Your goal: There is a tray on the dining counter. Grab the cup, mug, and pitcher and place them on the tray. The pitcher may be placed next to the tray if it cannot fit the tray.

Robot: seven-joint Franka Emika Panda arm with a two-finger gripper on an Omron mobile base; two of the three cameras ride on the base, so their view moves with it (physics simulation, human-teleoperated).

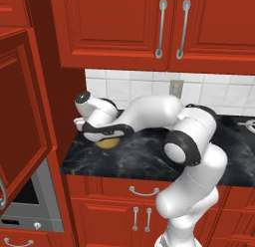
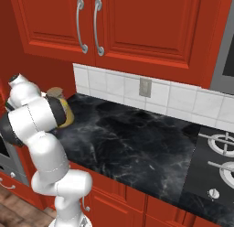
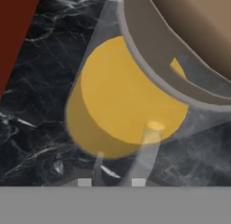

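black marble-veined wall counter (image 2: 137,139) under red cabinets (image 2: 137,29), mustard pitcher (image 2: 65,112) standing at its left end, stovetop (image 2: 215,162) right of pitcher

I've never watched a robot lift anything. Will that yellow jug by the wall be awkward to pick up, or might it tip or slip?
The pitcher looks like a rigid cylinder, so it probably won't flex. Its smooth sides could be slippery. It seems bulky beside the claw, so a grip at the rim might let it swing or tilt. On the black counter its broad base suggests it won't tip easily.
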